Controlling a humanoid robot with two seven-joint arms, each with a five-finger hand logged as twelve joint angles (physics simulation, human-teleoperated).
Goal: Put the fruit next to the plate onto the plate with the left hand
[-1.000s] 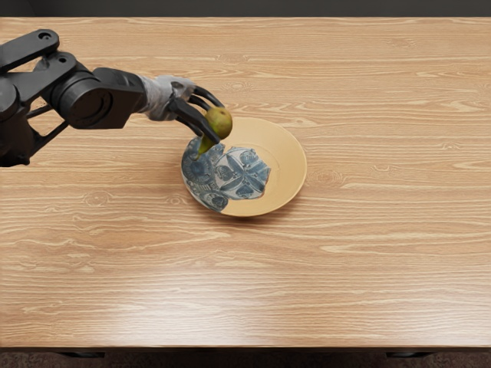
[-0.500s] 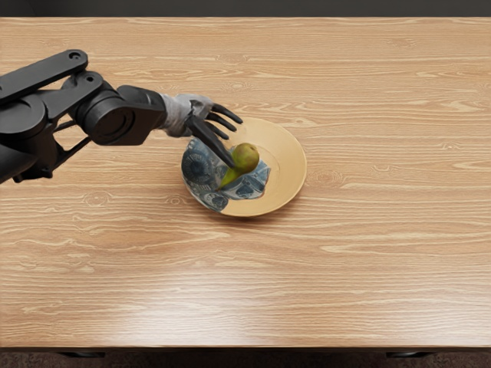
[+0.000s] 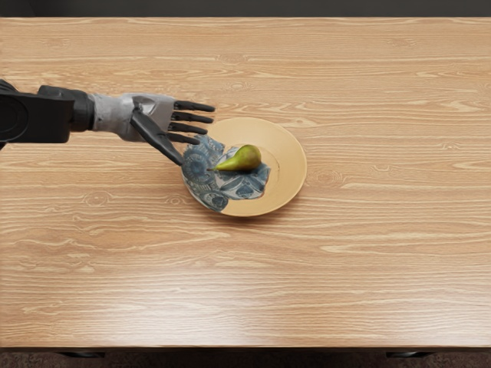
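A green-yellow pear [image 3: 241,159] lies on its side on the round tan plate [image 3: 285,161], which has a blue and white pattern in its middle. My left hand [image 3: 178,129] hovers at the plate's left rim, a short way from the pear, with its fingers spread and nothing in them. Its arm comes in from the left edge of the head view. The right arm does not show.
The wooden table [image 3: 245,268] fills the view, with the plate near its centre. Its front edge runs along the bottom and its far edge along the top.
The pear has gone from the left hand's grasp above the plate's rim down onto the plate. The hand has let go, spread its fingers and drawn back to the left.
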